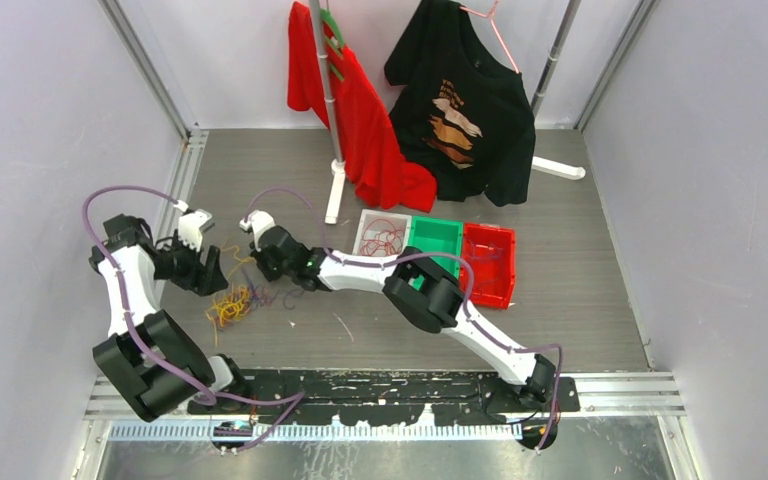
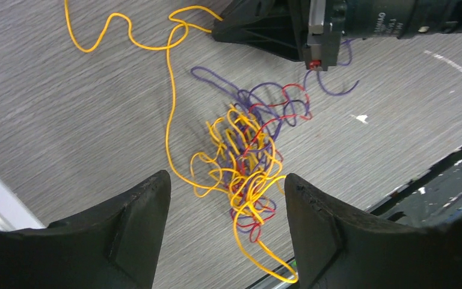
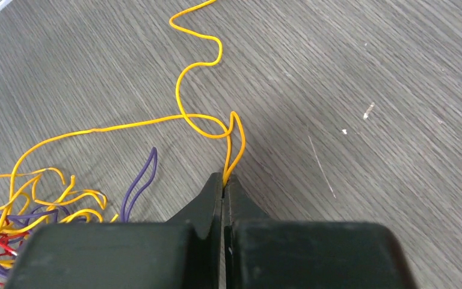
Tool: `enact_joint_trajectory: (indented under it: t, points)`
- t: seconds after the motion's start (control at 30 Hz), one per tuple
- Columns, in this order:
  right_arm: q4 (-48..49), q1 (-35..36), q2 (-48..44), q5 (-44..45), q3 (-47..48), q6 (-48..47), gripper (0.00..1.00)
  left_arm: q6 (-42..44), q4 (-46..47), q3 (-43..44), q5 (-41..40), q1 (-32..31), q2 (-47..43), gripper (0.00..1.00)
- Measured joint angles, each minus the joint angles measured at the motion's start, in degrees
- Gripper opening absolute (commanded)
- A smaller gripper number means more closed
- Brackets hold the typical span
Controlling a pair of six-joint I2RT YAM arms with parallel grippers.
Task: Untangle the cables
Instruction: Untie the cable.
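Top external view: three small bins stand side by side on the table [image 1: 580, 300], a little toward 3 o'clock from its middle. The white bin [image 1: 364, 216] sits at the 9 o'clock end of the row, and loops of red cable [image 1: 388, 238] lie inside it. The green bin [image 1: 438, 238] touches it in the middle. The red bin [image 1: 493, 262] closes the row at the 3 o'clock end, with its near corner hidden behind the right arm.

The other cables lie on the table at about 8 o'clock from the bins, in a loose tangle [image 1: 232, 303] of yellow, purple and red strands between the two tools.

The left tool [image 2: 225, 177] hangs released over the tangle, its fingers [image 2: 138, 235] spread wide to either side and grasping nothing.

The right tool [image 3: 224, 179], at 1 o'clock from the tangle, is clenched on a single yellow cable [image 3: 126, 125]. It pinches a small bend of the cable between its tips. From the tips one part of the strand runs toward 7 o'clock into the tangle, and the other part snakes away toward 10 o'clock.
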Motion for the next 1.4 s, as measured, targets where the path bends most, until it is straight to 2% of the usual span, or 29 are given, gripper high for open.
enact_joint_trajectory:
  t: [0.2,0.43,0.6,0.73,0.87,1.0,1.1,1.2,1.4]
  points:
    - [2.80,-2.40,-6.21,-6.29,-6.71,4.13,0.01,-1.62,-2.75,2.54,6.01,0.00,0.04,0.71]
    - [9.01,-4.11,-22.91,-11.69,-13.38,8.79,0.01,-2.32,-6.73,8.00,14.38,0.00,-1.29,0.67]
    - [15.96,-4.07,-33.73,-14.01,-17.70,10.86,0.01,0.61,-10.78,9.73,18.69,0.00,-1.70,0.62]
    - [18.29,-4.04,-37.44,-14.78,-20.92,11.30,0.01,6.03,-16.68,11.91,21.88,0.00,-1.01,0.59]
    - [18.38,-4.07,-38.64,-15.45,-24.59,11.96,0.01,10.95,-21.35,13.79,25.07,-0.22,1.16,0.65]
    - [17.77,-4.09,-39.12,-16.35,-26.71,12.44,0.01,17.68,-27.10,14.99,28.35,-2.93,4.00,0.69]
    - [17.46,-4.13,-40.09,-16.92,-27.32,12.96,0.01,18.97,-28.63,14.97,30.49,-6.54,3.65,0.67]
    - [17.53,-4.17,-42.10,-17.68,-27.43,13.92,0.01,14.51,-24.61,13.88,32.02,-9.09,1.14,0.58]
    - [19.26,-4.20,-46.16,-18.97,-27.43,15.37,0.01,4.59,-15.15,11.45,31.85,-11.37,-6.10,0.12]
